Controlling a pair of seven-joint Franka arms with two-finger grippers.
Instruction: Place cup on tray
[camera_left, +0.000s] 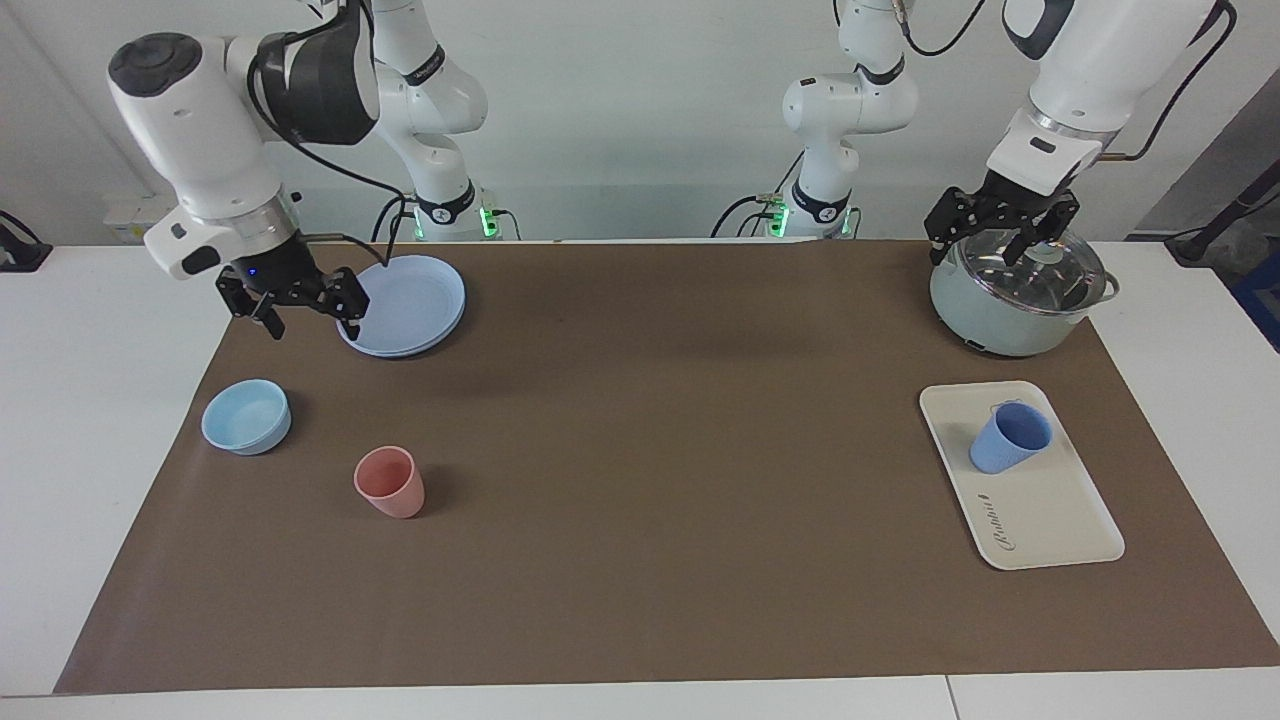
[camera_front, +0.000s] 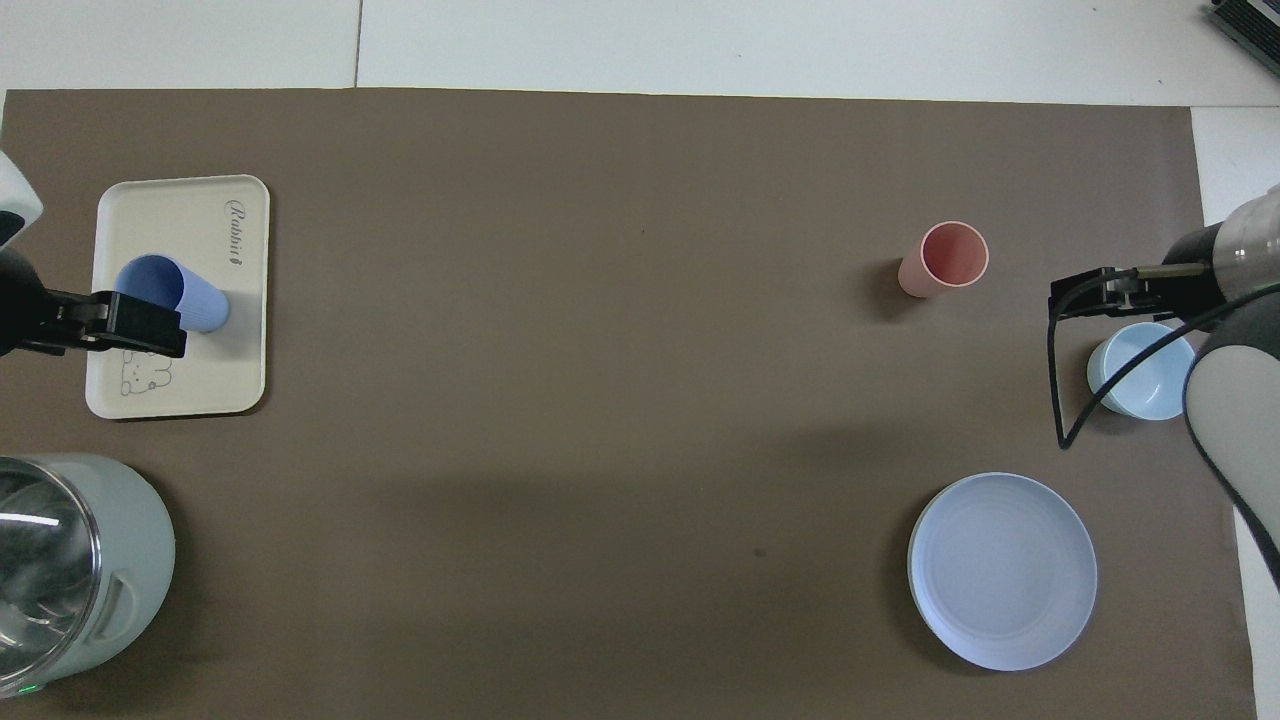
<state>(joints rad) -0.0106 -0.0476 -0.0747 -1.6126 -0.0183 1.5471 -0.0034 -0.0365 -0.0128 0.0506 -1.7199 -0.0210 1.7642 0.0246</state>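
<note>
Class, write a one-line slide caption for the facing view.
Blue cup stands on the tray; both open grippers, left and right, are raised.

I see a white tabletop (camera_left: 60, 420) covered almost wholly by a brown mat (camera_left: 640, 480). Toward the left arm's end a cream tray (camera_left: 1050, 520) lies flat on the mat, and a pale-green pot with a glass lid (camera_left: 1015, 300) stands nearer to the robots than the tray. Toward the right arm's end I count a round blue plate (camera_left: 402, 305) close to the robots, a light-blue bowl (camera_left: 246, 416) farther out, and a pink cup (camera_left: 390, 482) upright beside the bowl and farther still.
</note>
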